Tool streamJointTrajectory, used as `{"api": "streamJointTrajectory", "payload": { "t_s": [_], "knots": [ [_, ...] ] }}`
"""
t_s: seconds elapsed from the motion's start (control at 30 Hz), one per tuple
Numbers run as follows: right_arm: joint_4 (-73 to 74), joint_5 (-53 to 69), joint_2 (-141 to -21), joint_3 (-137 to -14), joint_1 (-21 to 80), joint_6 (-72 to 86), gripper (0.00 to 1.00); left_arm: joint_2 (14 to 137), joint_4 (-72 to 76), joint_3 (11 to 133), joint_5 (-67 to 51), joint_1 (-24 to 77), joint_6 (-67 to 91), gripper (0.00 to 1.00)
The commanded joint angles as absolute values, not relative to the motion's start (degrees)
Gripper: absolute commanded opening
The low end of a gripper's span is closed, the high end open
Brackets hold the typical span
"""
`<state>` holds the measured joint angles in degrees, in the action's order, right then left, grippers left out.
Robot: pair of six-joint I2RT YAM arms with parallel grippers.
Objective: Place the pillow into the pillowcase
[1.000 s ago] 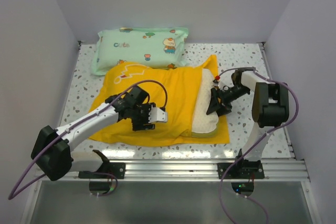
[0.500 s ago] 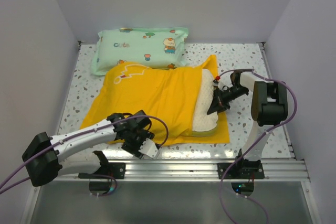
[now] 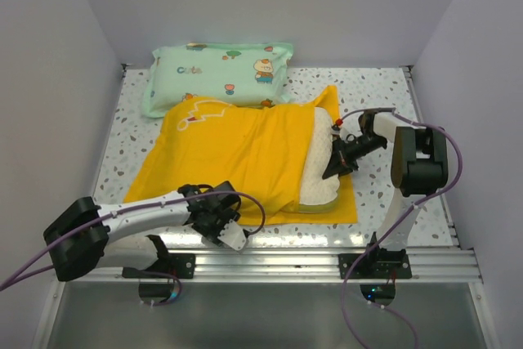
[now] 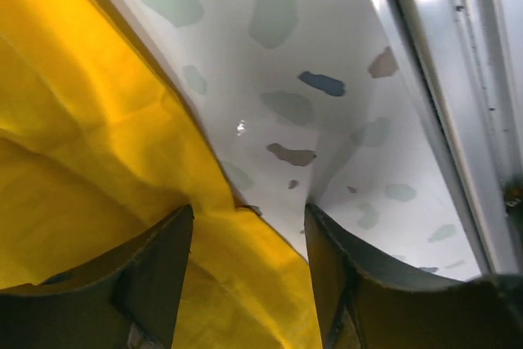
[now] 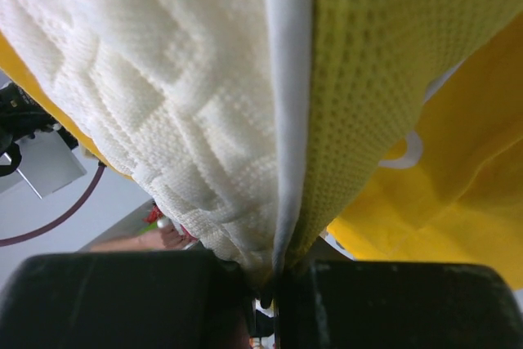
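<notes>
Step in hand: the pillow (image 3: 320,177) is being fed into the pillowcase (image 3: 237,149). Most of it is judged to be covered.
Right fingers (image 3: 333,169): together, clamped on the pillow's outer edge, across the white seam and the yellow band.
Left fingers (image 3: 229,233): apart, with nothing held. The pillowcase's near hem lies between them, low over the speckled surface (image 3: 131,120).
Pillow position: it runs from the right fingertips into the case mouth, and a white strip is left showing just ahead of them.
Doing it well: the hem is best gripped by the left fingers before any push, or the case is likely to slide along with the pillow. The push should be kept low and flat, along the case's length. The clamp should be held on the seam so the pillow is not buckled.
Overhead only: how much of the pillow is showing, and where both arms stand.
Left wrist only: the gap between the fingers, and the hem inside it.
Right wrist only: the pinch on the seam, which cannot be resolved from above.
</notes>
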<state>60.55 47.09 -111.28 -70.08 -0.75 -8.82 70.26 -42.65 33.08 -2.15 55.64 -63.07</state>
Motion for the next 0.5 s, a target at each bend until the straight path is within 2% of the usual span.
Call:
{"api": "streamJointTrajectory", "payload": {
  "t_s": [0.0,0.07,0.17,0.23,0.37,0.4,0.47],
  "knots": [
    [58.97,47.64,-112.15,-69.78,-0.53,-9.31,0.0,73.04,-30.57,32.86,-2.18,55.72,-66.26,0.59],
    [58.89,47.46,-111.62,-69.61,-0.53,-9.49,0.0,72.07,-33.38,36.19,-3.86,55.72,-67.32,0.57],
    [59.15,47.81,-111.62,-69.7,-0.53,-9.67,0.0,72.68,-36.47,38.58,-4.31,55.9,-68.11,0.59],
    [59.59,48.42,-112.06,-69.61,-0.44,-10.1,0.0,75.14,-34.73,36.84,-3.25,55.81,-68.47,0.55],
    [59.06,49.48,-112.06,-68.47,-0.44,-10.02,0.0,79.0,-28.75,34.89,-6.58,56.16,-68.56,0.31],
    [59.15,49.83,-112.23,-68.21,-0.44,-10.11,0.0,81.62,-27.44,36.37,-8.07,56.34,-68.12,0.18],
    [59.15,50.53,-112.67,-67.59,1.32,-10.2,0.0,83.92,-25.76,38.57,-9.05,57.39,-66.19,0.06]
  ]
}}
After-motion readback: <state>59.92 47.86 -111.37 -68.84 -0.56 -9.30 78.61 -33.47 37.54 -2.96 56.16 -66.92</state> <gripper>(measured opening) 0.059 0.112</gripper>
